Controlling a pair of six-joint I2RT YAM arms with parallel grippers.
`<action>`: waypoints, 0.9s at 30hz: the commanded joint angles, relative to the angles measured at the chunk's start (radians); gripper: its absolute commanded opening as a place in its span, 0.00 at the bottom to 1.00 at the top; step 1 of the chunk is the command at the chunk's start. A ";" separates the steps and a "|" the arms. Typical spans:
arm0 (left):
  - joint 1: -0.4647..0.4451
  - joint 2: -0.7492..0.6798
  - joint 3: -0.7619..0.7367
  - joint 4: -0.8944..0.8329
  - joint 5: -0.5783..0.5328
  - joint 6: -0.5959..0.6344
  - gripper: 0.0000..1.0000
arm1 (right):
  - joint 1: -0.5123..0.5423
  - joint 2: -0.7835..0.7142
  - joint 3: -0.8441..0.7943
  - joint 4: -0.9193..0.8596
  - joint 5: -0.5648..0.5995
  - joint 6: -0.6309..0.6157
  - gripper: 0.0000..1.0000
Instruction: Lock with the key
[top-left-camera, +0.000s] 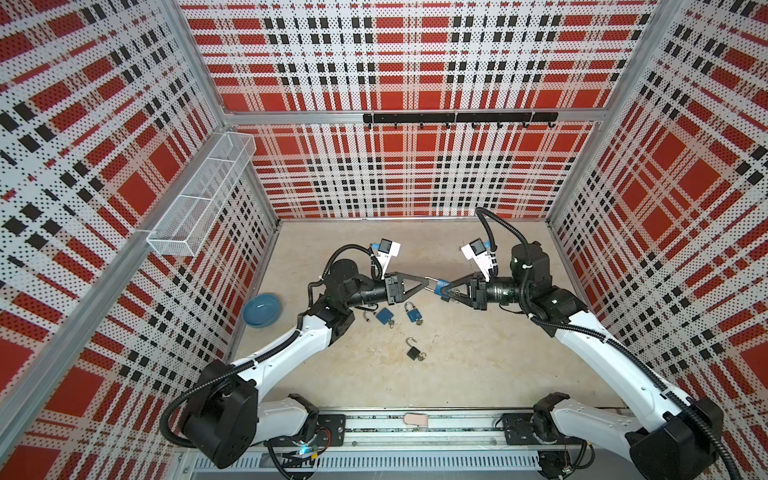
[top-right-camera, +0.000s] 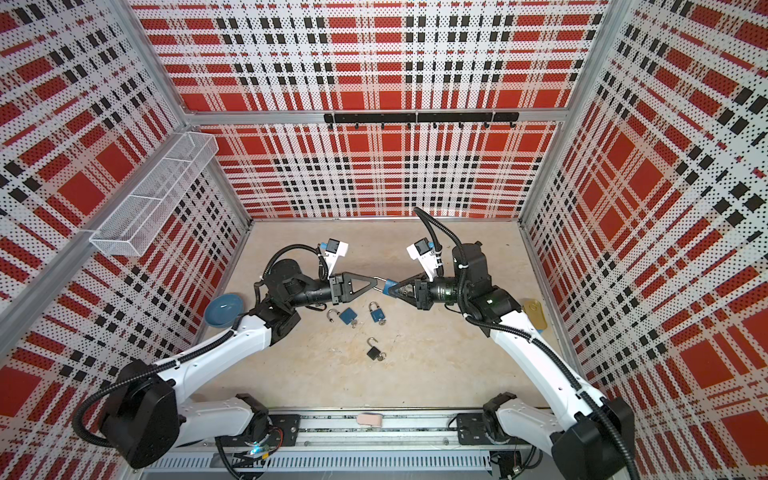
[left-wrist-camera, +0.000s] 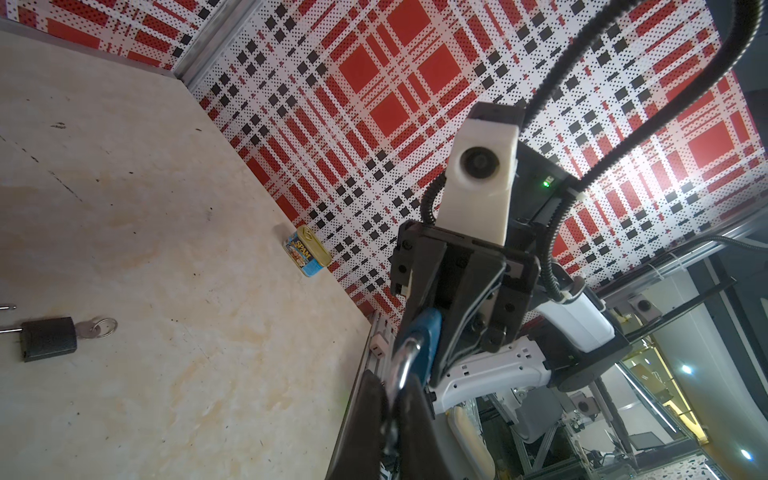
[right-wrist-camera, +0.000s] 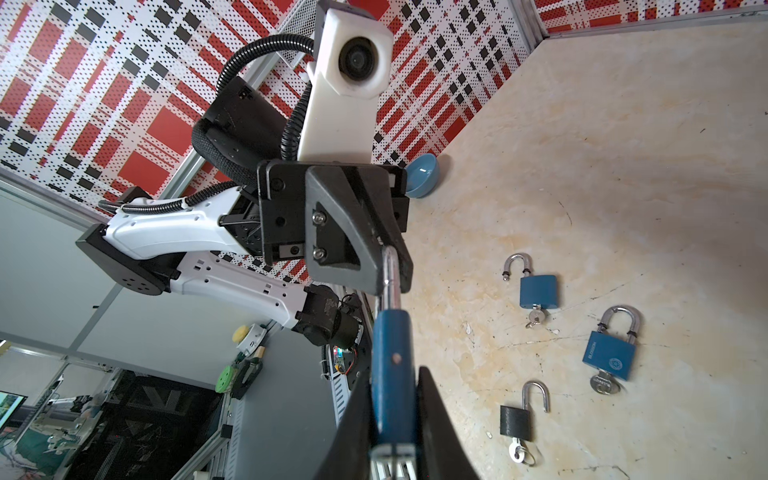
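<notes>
Mid-frame above the table (top-left-camera: 478, 353), the left tool (top-left-camera: 429, 284) pinches the shackle (right-wrist-camera: 390, 276) of a blue padlock (right-wrist-camera: 392, 365); the right tool (top-left-camera: 441, 290) grips its body.

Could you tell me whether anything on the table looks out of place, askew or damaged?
Nothing looks spilled or damaged. Two items do not belong with the padlocks: a Spam tin at the far right and a blue bowl at the far left, both well away from the locks.
</notes>
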 joint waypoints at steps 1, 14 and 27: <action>0.001 0.004 0.005 -0.013 -0.027 0.023 0.00 | 0.014 0.000 0.003 0.138 -0.102 0.033 0.00; -0.053 0.007 -0.015 -0.010 -0.057 0.041 0.00 | 0.014 0.015 -0.020 0.262 -0.132 0.142 0.00; -0.096 0.013 -0.015 0.006 -0.070 0.027 0.00 | 0.014 0.020 -0.017 0.264 -0.107 0.136 0.00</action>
